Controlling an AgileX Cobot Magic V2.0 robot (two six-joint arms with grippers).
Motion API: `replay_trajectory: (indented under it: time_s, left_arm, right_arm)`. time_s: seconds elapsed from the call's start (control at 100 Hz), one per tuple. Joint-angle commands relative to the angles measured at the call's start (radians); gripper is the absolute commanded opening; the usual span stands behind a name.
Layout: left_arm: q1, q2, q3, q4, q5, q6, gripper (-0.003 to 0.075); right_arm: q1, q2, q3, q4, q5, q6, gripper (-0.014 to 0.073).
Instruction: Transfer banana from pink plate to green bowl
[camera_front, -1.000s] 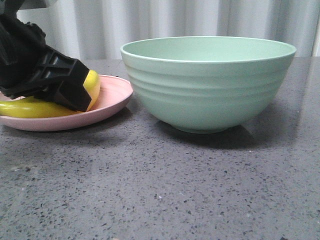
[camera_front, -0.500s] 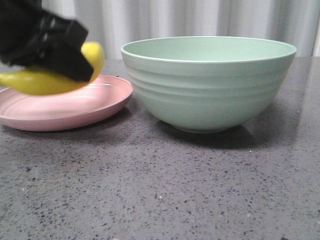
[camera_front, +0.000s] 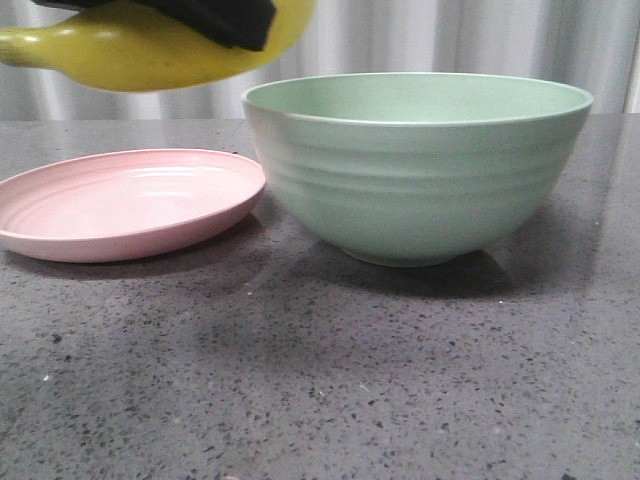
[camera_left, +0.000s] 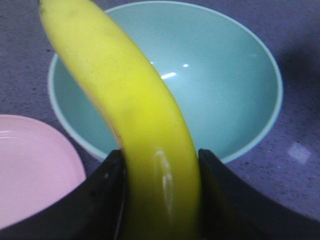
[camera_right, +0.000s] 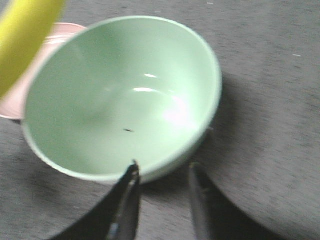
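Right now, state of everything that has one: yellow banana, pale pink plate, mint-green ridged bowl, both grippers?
Yellow curved banana: lifted clear of the plate, clamped in the left gripper, not yet in the bowl.
Shallow pale pink plate: on the table, nothing on it.
Deep mint-green ridged bowl: upright on the table, nothing in it.
Left gripper: shut on the banana.
Right gripper: open, holding nothing, away from the bowl.

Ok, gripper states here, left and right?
Left gripper: shut on the banana, lifted off the plate.
Right gripper: open, holding nothing.
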Motion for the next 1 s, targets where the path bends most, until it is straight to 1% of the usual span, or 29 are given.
replay_trajectory:
  time_s: [0.0, 0.06, 0.14, 0.33, 0.55, 0.73, 0.8, 0.87, 0.95, 0.99]
  left_arm:
    - [-0.046, -0.025, -0.037, -0.014, -0.072, -0.008, 0.0137]
    - [-0.068, -0.025, -0.037, -0.02, -0.074, -0.008, 0.0137]
    - [-0.091, -0.025, -0.037, -0.025, -0.08, -0.008, 0.0137]
    - [-0.099, -0.025, -0.037, -0.027, -0.08, -0.008, 0.0137]
    - [-0.099, -0.025, -0.037, -0.027, -0.08, -0.008, 0.0137]
    - [-0.099, -0.025, -0.037, -0.027, -0.08, -0.008, 0.0137]
    - [-0.099, -0.025, -0.037, -0.027, -0.08, -0.008, 0.0137]
    - [-0.099, -0.025, -0.037, -0.027, -0.08, -0.008, 0.0138]
    - [-0.099, -0.025, -0.037, -0.027, -0.08, -0.008, 0.0145]
    - [-0.099, -0.025, -0.037, -0.027, -0.08, -0.008, 0.0167]
  right_arm:
    - [0.022, 0.071, -0.099, 0.091, -0.06, -0.01, 0.0372]
    - [0.031, 0.12, -0.148, 0.146, -0.062, -0.01, 0.04]
    - [0.031, 0.196, -0.202, 0.226, -0.06, -0.01, 0.0399]
    - [0.035, 0.354, -0.294, 0.399, -0.059, -0.01, 0.0398]
    - [0.049, 0.498, -0.363, 0.482, -0.061, -0.01, 0.0398]
    - [0.049, 0.562, -0.39, 0.539, -0.034, -0.01, 0.039]
    - [0.049, 0.573, -0.391, 0.546, -0.027, -0.01, 0.0353]
    - [0.049, 0.574, -0.391, 0.546, -0.018, -0.01, 0.0288]
    - [0.049, 0.574, -0.391, 0.546, -0.013, -0.012, 0.0182]
    - [0.049, 0.574, -0.391, 0.546, -0.012, -0.014, 0.0129]
